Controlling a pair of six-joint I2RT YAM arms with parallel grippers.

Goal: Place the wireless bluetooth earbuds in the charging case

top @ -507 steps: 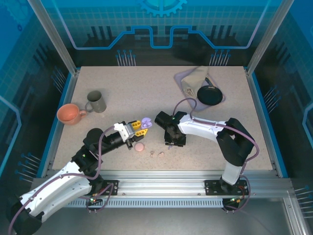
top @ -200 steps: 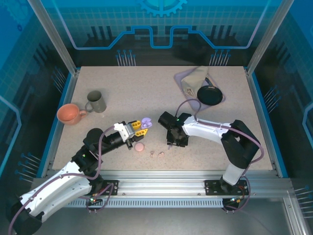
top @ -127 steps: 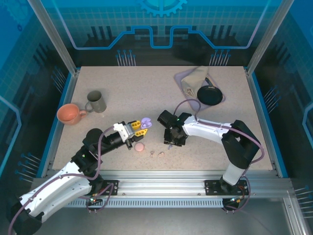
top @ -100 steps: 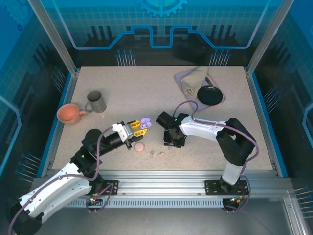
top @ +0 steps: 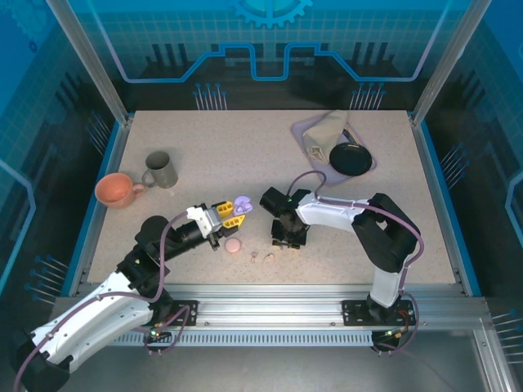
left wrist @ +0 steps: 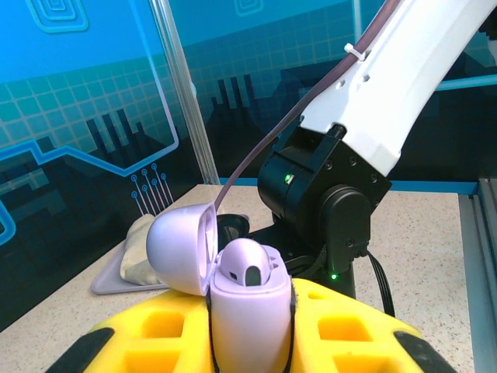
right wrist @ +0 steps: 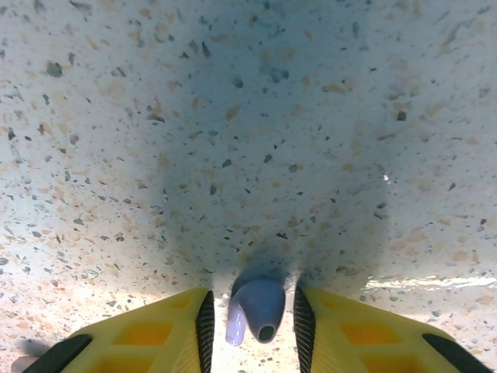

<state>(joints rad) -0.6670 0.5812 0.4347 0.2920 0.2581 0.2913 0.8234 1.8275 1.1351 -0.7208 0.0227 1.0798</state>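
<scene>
With my left gripper (left wrist: 248,342) clamped on the open lavender case (left wrist: 247,299), my right gripper (right wrist: 252,318) brackets a lavender earbud (right wrist: 260,305), grip uncertain; next I'd carry it to the case's socket.

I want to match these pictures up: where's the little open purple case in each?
Top external: lavender case, centre-left, in the left gripper.
Left wrist: the case bottom centre, lid open, one earbud seated inside.
Right wrist: speckled table, a loose earbud between the fingers of the right gripper.
Shared landmark: the speckled table.

Left tool (left wrist: 248,342) clamped on lavender case (left wrist: 245,299), right tool (right wrist: 254,330) bracketing lavender earbud (right wrist: 260,305)
</scene>
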